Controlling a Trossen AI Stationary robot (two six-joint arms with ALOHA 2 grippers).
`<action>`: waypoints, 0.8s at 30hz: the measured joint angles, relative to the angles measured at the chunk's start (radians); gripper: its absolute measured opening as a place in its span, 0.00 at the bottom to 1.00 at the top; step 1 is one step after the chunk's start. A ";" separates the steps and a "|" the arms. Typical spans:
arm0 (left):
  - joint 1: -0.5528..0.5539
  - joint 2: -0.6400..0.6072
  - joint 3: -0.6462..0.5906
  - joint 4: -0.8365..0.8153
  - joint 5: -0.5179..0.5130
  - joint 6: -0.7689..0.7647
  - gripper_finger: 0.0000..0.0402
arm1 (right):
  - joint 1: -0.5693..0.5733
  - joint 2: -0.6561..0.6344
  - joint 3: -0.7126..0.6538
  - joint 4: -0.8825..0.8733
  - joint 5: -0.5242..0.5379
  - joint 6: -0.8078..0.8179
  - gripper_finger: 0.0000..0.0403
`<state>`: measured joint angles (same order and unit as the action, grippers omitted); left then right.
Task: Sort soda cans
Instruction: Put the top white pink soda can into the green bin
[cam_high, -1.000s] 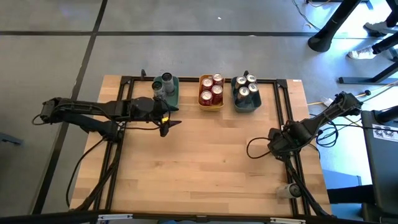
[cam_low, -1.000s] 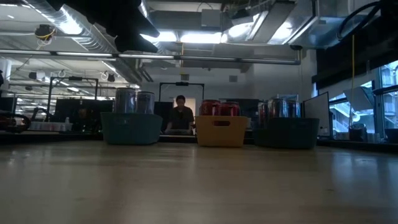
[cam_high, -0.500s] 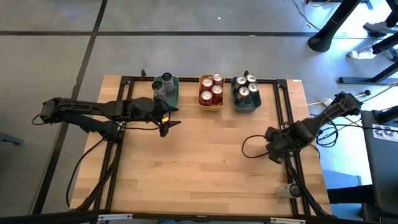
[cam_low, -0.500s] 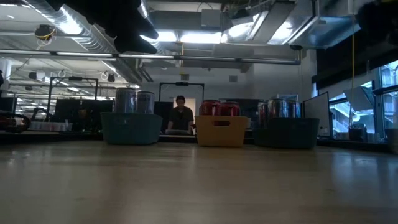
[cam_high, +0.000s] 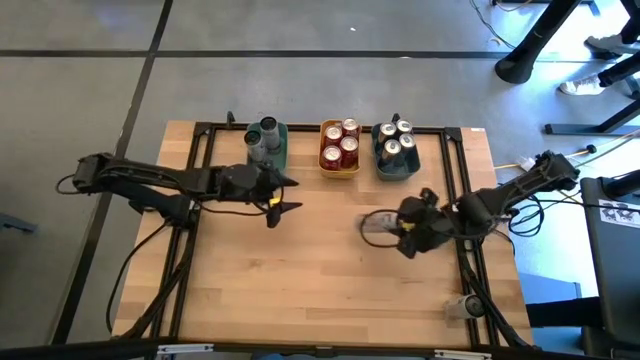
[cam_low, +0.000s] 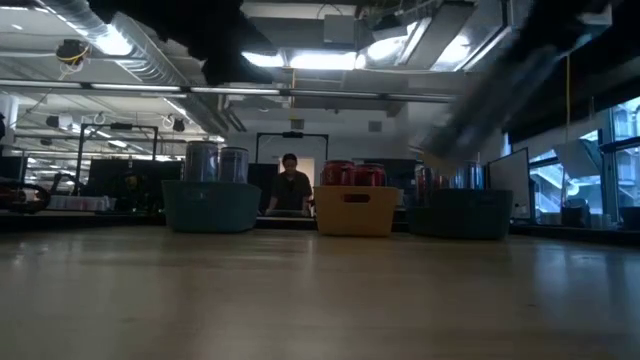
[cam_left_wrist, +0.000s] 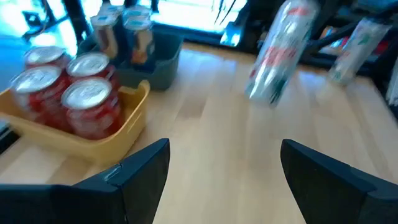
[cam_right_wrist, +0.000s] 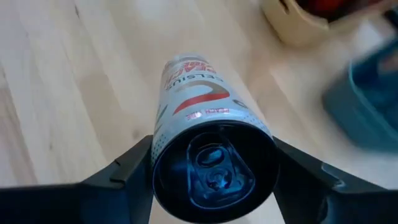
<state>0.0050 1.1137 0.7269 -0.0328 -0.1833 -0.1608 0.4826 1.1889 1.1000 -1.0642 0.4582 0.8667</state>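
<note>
Right gripper (cam_high: 392, 227) right of centre in the high view, arm reaching in from the right edge, elbow bent, fingers clamped on either side of a silver can (cam_high: 377, 225) lying horizontal, clear of the bins. In the right wrist view, same silver can (cam_right_wrist: 208, 146) pinched between both dark fingers (cam_right_wrist: 121, 180), top with pull-tab facing the lens, body silver-white with red swoosh and red lettering, pointing away over bare wood.

Left gripper (cam_high: 283, 196) left of centre in the high view, arm stretched in from the left edge, just below the teal bin (cam_high: 278, 150). Fingers spread wide apart in the left wrist view, nothing between them.

Along the top of the wooden table (cam_high: 300, 290): teal bin with silver-grey cans (cam_high: 262, 136), yellow bin (cam_high: 339, 169) with four red cans (cam_high: 341, 145), dark grey bin (cam_high: 398, 170) with dark cans (cam_high: 396, 140). Bins side by side, upper middle of the frame.

Low view: three bins in a row at mid-height, a person (cam_low: 291, 186) seated far behind.
</note>
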 joint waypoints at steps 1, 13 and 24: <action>-0.007 0.016 0.000 0.035 0.000 0.000 0.73 | -0.019 0.012 0.000 0.040 0.008 -0.044 0.60; -0.045 0.224 0.000 0.201 0.000 -0.012 0.73 | -0.204 0.154 0.000 0.556 -0.075 -0.483 0.60; -0.043 0.311 0.000 0.225 -0.005 -0.016 0.73 | -0.263 0.174 -0.002 0.721 -0.078 -0.573 0.60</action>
<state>-0.0383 1.4245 0.7269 0.1927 -0.1883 -0.1768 0.2194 1.3627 1.0985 -0.3428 0.3800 0.2933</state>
